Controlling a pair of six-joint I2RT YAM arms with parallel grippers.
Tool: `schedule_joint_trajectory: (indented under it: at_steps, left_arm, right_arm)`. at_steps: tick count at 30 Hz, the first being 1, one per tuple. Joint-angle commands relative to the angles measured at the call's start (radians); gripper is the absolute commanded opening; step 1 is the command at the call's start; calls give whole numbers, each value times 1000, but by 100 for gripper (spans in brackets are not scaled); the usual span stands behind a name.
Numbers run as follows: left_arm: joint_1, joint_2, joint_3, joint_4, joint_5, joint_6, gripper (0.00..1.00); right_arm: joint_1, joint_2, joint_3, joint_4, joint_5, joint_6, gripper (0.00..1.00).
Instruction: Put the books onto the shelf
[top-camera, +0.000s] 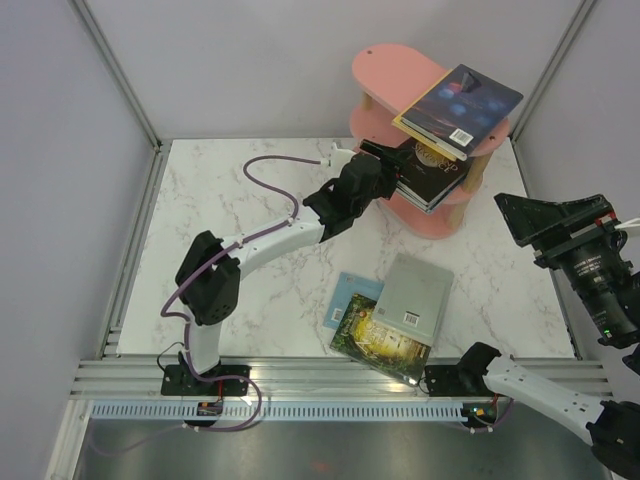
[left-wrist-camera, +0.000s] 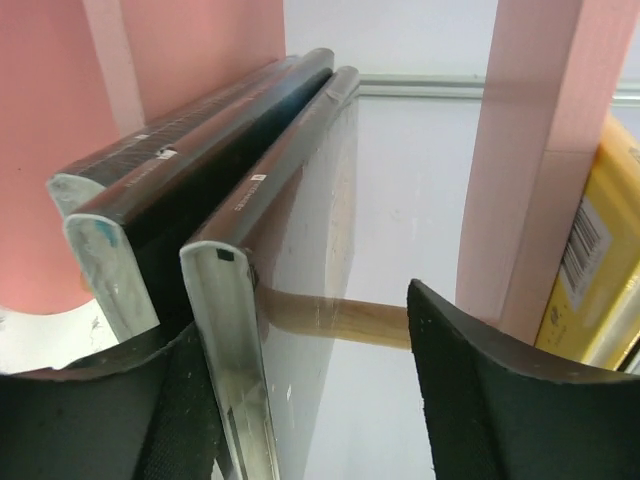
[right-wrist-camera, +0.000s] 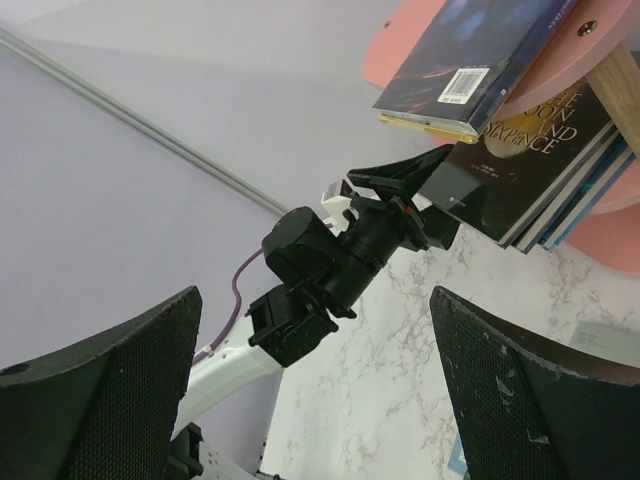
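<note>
The pink shelf (top-camera: 393, 66) stands at the back right of the table. A dark purple-blue book (top-camera: 462, 103) lies on its top board over a yellow book (left-wrist-camera: 590, 258). On the middle board is a stack of books topped by a black one with a gold title (top-camera: 432, 172). My left gripper (top-camera: 393, 158) is at that stack's near edge, open. The black book's spine (left-wrist-camera: 225, 330) rests against the left finger, with a gap to the right finger (left-wrist-camera: 490, 390). My right gripper (top-camera: 545, 222) hangs open and empty at the right, well above the table.
Three more books lie near the table's front edge: a grey one (top-camera: 418, 292), a light blue one (top-camera: 350, 298) and a green-yellow landscape one (top-camera: 385, 340). A wooden shelf post (left-wrist-camera: 345, 318) crosses behind the left jaws. Walls enclose the table.
</note>
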Motion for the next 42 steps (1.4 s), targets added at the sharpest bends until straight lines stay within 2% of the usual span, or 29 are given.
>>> schedule_joint_trajectory:
  at_steps: [1,5,10,14,15,17,20,22,31,38,42]
  left_arm:
    - [-6,-55,47,-93,15,82,73]
    - [6,-99,62,-185,20,135,83]
    - [46,-142,84,-303,43,223,85]
    - [69,-179,70,-320,54,273,87]
    - [72,-179,79,-322,60,314,94]
    - [77,-162,128,-331,96,364,98]
    - [78,-119,203,-375,146,425,98]
    - [78,-115,202,-391,150,421,98]
    - [78,-122,170,-397,170,431,79]
    - [78,-144,133,-400,175,447,50]
    - [80,-150,107,-405,192,435,39]
  right_arm:
    - [9,-15,-16,-7,29,12,98]
    - [15,-18,-20,-7,35,12,98]
    - [18,-10,-26,-7,30,12,98]
    - [21,-5,-34,-7,32,12,98]
    - [23,-7,-37,-5,30,12,98]
    - [23,-2,-45,-4,32,13,98]
    - [21,-1,-60,3,29,21,98]
    - [23,1,-66,9,29,23,98]
    - [23,-27,-95,9,56,41,98]
    - [23,-41,-109,10,67,49,98]
    - [24,-39,-115,9,67,52,98]
